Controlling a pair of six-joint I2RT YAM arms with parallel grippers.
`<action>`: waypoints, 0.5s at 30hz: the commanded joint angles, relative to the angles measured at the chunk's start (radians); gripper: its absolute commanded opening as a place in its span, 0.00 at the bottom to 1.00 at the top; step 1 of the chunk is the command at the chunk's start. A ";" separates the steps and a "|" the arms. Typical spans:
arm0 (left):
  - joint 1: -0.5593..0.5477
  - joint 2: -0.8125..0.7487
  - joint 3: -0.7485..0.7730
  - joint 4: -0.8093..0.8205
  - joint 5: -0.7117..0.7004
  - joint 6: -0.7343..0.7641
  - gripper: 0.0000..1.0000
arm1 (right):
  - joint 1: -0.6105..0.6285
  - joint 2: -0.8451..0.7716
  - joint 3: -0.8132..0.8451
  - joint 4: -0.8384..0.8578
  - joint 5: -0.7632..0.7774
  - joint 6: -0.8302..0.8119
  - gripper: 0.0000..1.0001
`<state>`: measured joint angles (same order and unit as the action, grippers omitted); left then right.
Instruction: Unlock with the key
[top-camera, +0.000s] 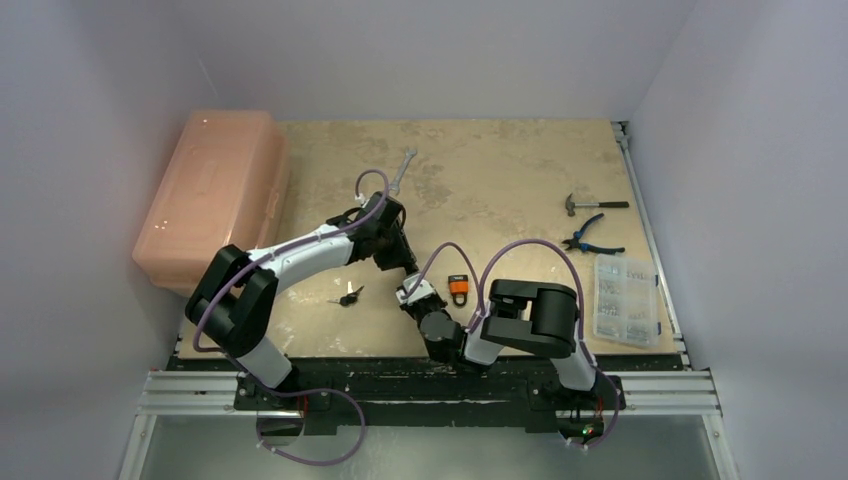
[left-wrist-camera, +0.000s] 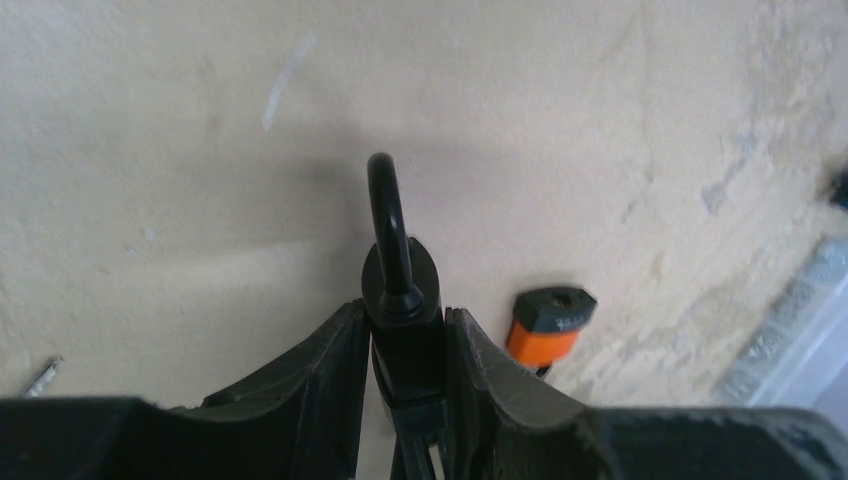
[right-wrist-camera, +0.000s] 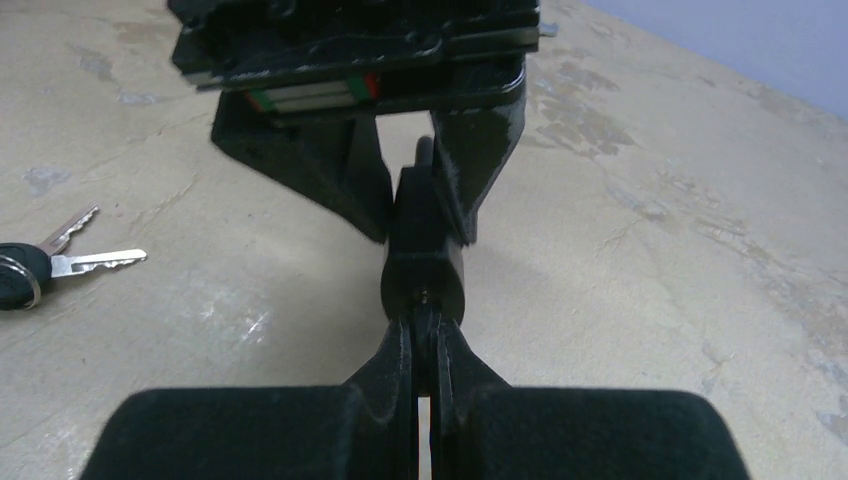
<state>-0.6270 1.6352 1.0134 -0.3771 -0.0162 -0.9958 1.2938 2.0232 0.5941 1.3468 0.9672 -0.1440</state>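
beige, scuffed table (top-camera: 500, 180), pale walls round it.

top view: left arm stretched in to table centre, elbow raised, left gripper (top-camera: 402, 262) angled toward the right arm. right arm folded back on itself, right gripper (top-camera: 420, 297) meeting the other nose to nose. spare keys (top-camera: 348, 297) and orange padlock (top-camera: 459, 289) lie on either side, neither touched.

left wrist view: black padlock (left-wrist-camera: 405, 290) held above the table, body clamped between narrowed jaws, shackle (left-wrist-camera: 385, 205) pointing away and apparently seated. judged small, dense, rigid metal with smooth sides. flat faces are the proper hold, as taken.

right wrist view: jaws pinched tight on key (right-wrist-camera: 424, 328), thin and stiff, blade at the keyway in the lock's underside. may slip if turned under a loose pinch. firm hold on the bow advised.
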 joint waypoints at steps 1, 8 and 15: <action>-0.053 -0.067 -0.023 -0.056 0.180 -0.025 0.00 | -0.022 -0.046 -0.042 0.319 -0.034 -0.042 0.00; -0.061 -0.101 -0.031 -0.067 0.173 -0.031 0.00 | -0.025 -0.081 -0.037 0.257 -0.061 -0.039 0.00; -0.079 -0.132 -0.039 -0.075 0.163 -0.037 0.00 | -0.024 -0.063 -0.043 0.293 -0.064 -0.037 0.00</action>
<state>-0.6518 1.5612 0.9871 -0.3901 0.0139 -1.0332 1.2892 1.9728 0.5148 1.4452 0.9024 -0.1844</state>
